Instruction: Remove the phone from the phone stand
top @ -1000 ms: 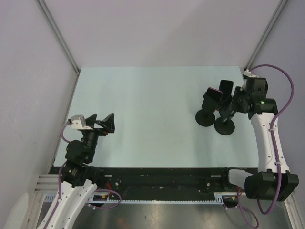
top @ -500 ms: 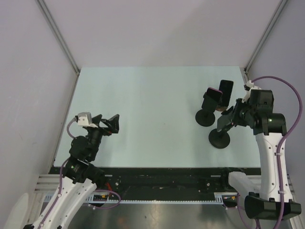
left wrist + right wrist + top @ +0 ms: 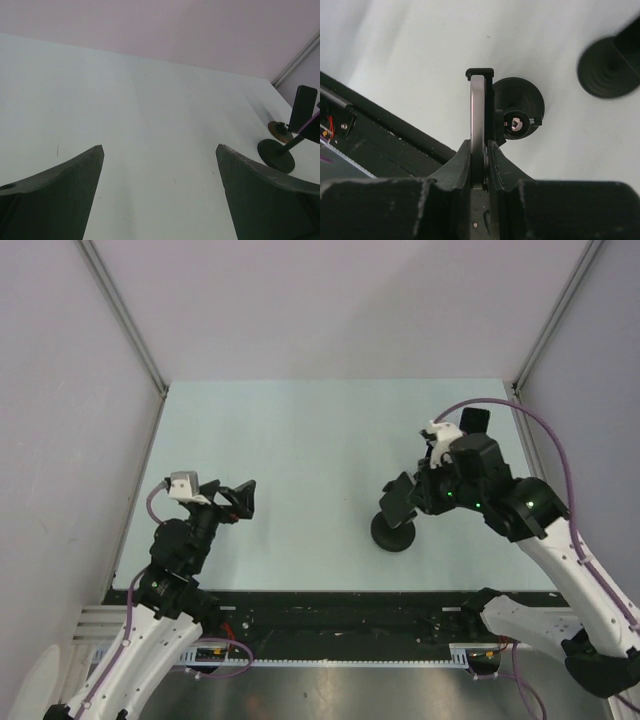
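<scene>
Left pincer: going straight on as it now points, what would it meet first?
The way looks free: only bare table ahead, then the back wall. The phone and black stand base sit right of that line, though depth is unclear.

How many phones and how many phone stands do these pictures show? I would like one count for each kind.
Phones: 2 in view (held phone, far phone)
Phone stands: 3 (first black stand, second black stand, brown-based stand)
Total: 5
</scene>
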`<state>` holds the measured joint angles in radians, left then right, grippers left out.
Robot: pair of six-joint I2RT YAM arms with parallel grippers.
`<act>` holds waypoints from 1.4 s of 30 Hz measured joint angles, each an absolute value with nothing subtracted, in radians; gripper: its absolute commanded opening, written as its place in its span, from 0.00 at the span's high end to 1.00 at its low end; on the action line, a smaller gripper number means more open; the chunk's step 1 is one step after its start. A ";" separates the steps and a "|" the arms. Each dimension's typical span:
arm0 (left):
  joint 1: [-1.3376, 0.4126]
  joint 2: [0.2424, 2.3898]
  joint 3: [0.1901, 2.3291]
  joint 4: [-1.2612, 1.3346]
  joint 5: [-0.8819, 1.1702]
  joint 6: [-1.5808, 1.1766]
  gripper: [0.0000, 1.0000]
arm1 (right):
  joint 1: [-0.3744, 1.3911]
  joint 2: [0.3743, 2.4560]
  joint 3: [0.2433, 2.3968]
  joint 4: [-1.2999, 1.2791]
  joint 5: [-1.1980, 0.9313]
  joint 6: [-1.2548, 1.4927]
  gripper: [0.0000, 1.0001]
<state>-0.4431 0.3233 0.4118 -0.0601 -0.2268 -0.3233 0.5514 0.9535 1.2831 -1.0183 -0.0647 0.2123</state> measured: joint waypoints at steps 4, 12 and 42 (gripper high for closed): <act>-0.443 0.329 0.422 -0.064 -0.180 -0.324 0.00 | 0.728 1.059 1.284 -0.900 -0.024 0.196 1.00; -0.446 0.278 0.434 -0.073 -0.041 -0.305 0.00 | 0.897 1.299 1.345 -0.736 -0.001 0.105 1.00; -0.475 0.652 0.550 -0.099 0.414 -0.223 0.00 | 0.899 1.585 1.613 -0.785 -0.348 -0.284 0.39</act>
<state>-0.4747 0.6521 0.5503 -0.0994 0.4137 -0.2234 0.8993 1.5852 1.6131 -0.7845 -0.3485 -0.2836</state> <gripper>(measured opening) 0.996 0.398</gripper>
